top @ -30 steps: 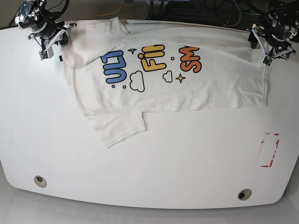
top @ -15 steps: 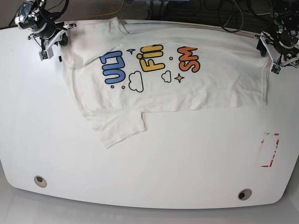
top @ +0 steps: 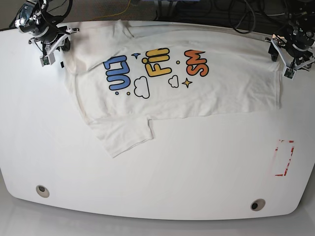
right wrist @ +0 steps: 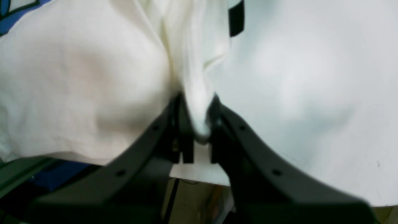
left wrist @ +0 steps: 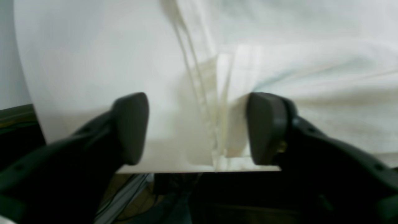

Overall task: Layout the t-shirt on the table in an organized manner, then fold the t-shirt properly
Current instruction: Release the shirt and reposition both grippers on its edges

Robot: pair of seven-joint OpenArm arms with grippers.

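The white t-shirt (top: pixel 172 93) lies spread across the far half of the table (top: pixel 157 187), its blue, yellow and orange letters facing up and one sleeve (top: pixel 123 135) pointing toward the near side. At the far left corner, my right gripper (top: pixel 47 55) is shut on a bunched fold of the shirt (right wrist: pixel 192 93), pinched between its jaws (right wrist: pixel 197 124). My left gripper (top: pixel 288 69) is over the shirt's far right hem. In the left wrist view its jaws (left wrist: pixel 196 124) stand open, straddling the stitched hem (left wrist: pixel 217 102) near the table's edge.
Two round grommet holes (top: pixel 42 191) (top: pixel 257 204) sit near the front edge. A red tape rectangle (top: pixel 284 158) marks the right side. Cables and dark floor lie beyond the far edge (top: pixel 197 10).
The shirt has stayed almost in place. My left gripper moved right along the hem, rose a little, and its jaws narrowed slightly. The right gripper kept its pinch.
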